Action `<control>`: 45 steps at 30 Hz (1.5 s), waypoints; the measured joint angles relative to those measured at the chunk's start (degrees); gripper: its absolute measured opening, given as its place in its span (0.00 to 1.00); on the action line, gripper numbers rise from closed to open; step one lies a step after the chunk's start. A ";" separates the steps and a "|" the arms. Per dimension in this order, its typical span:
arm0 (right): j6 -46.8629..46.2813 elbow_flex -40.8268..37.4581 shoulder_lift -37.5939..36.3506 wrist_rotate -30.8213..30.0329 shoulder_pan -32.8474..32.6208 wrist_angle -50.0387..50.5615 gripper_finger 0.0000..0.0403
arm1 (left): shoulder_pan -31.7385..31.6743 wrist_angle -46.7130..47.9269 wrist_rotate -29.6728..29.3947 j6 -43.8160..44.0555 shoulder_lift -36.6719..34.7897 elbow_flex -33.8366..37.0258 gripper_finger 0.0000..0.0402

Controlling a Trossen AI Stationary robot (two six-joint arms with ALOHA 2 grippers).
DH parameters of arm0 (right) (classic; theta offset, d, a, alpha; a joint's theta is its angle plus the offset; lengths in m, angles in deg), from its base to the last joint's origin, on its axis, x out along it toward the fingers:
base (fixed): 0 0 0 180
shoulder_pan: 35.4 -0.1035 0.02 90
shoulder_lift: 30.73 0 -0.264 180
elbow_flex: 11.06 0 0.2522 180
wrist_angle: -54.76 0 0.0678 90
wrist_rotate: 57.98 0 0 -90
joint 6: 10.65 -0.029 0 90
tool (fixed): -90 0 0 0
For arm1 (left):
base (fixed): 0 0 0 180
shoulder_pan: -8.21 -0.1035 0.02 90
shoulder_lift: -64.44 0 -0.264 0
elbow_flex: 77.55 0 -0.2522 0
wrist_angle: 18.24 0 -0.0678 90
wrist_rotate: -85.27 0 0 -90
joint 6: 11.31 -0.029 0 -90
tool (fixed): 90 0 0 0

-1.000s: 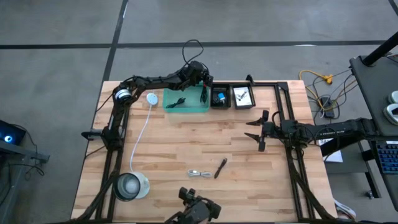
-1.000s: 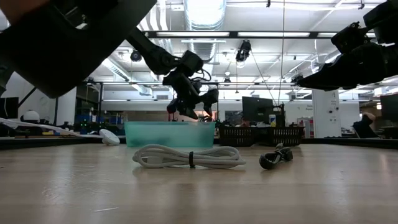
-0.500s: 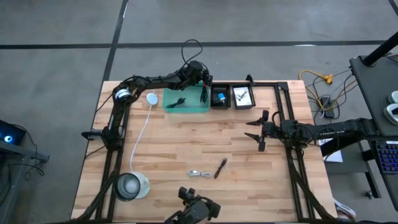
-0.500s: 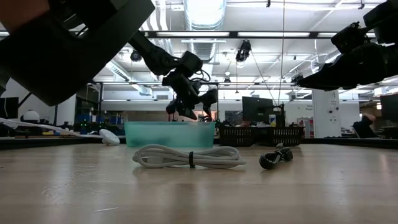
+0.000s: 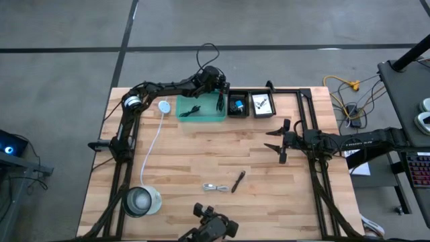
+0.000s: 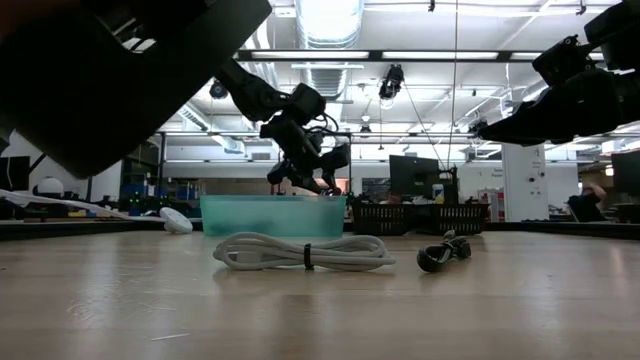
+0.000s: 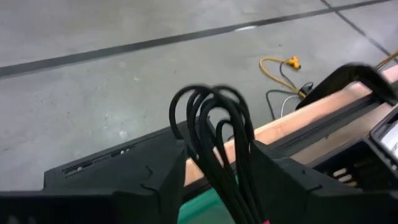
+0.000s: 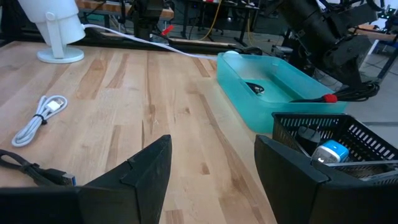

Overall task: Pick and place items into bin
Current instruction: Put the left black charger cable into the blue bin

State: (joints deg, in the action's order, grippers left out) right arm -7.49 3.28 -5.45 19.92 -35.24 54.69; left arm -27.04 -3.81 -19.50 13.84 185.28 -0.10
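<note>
My left gripper point(image 5: 218, 86) is at the table's far edge, over the right end of the teal bin point(image 5: 201, 109), shut on a bundle of black cable point(image 7: 214, 137) with a red tie point(image 8: 329, 98). Another black cable point(image 5: 193, 111) lies inside the bin. The silvery cable point(image 5: 215, 187) and a bundled black USB cable point(image 5: 238, 181) lie flat on the table near its near edge. My right gripper point(image 5: 281, 142) hovers open over the table's right half, touching nothing. My left gripper pinches the black cable bundle between its two fingers, across the strands point(image 7: 233, 180). The looped end point(image 7: 208, 102) sticks out past the fingertips. The bundle is lifted over the bin's right end, the red-tied part point(image 8: 329, 98) near the rim.
Two black baskets point(image 5: 238, 105) point(image 5: 262, 105) stand right of the bin, one holding a blue item point(image 8: 328, 154). A long white cord with a round disc point(image 5: 164, 106) runs down the left side to a white lamp-like device point(image 5: 141, 200). Bare wood lies mid-table.
</note>
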 joint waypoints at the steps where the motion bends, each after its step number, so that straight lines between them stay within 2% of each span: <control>1: 0.00 0.00 0.00 0.00 0.00 0.00 0.53 | 0.00 0.59 0.13 0.02 0.00 0.02 0.38; 6: 0.00 0.00 -0.01 0.01 -0.02 -0.02 0.53 | 0.00 1.94 0.31 0.10 0.00 0.07 0.30; 14: -0.02 0.00 -0.01 0.00 0.00 -0.04 0.53 | -0.02 1.88 0.34 0.03 0.00 -0.06 0.23; 32: -0.11 0.00 -0.02 0.02 0.00 -0.04 0.53 | -0.55 1.92 0.34 -0.50 0.00 -0.04 0.01; 38: -0.13 0.00 -0.01 0.02 0.00 -0.07 0.53 | -0.79 1.92 0.73 -0.61 0.00 -0.07 0.00; 42: 0.02 0.00 -0.02 0.01 -0.01 -0.07 0.53 | -1.30 2.03 5.91 -0.63 -0.03 -0.22 0.00; 45: -0.04 0.00 -0.02 0.00 0.00 -0.05 0.53 | -1.40 2.12 7.35 -0.63 -0.51 -0.24 0.00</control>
State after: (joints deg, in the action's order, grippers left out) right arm -7.53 3.28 -5.47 19.92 -35.24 54.65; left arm -28.44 -1.69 -12.15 13.21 184.77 -0.34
